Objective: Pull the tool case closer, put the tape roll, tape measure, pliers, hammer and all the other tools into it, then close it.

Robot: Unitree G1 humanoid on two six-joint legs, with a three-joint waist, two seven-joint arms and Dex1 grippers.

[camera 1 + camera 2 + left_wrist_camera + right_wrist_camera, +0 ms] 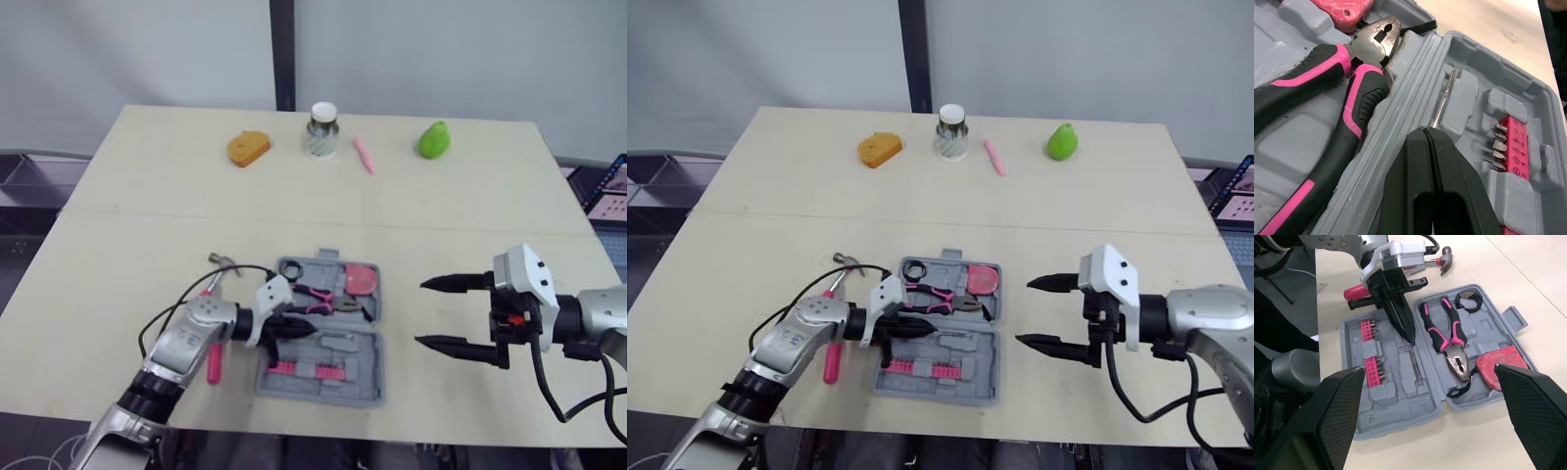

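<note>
My left tool (pixel 1426 131) pinches shut on a thin steel shaft (pixel 1442 105) in the moulded grey plastic tool case (pixel 364 387) near the worktop (pixel 147 245) front edge. Up close, rubbery pink-black pliers (pixel 1347 93) lie alongside. To the case's right, my right tool (pixel 421 313) hangs open.

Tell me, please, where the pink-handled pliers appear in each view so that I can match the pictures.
Left eye view: pliers in the tool case's far half, ahead of the left gripper.
Right eye view: the same place.
Left wrist view: across the hinge ridge from the shut fingers.
Right wrist view: left of tape roll and tape measure.
Shared landmark: the red tape measure at their jaws.
</note>
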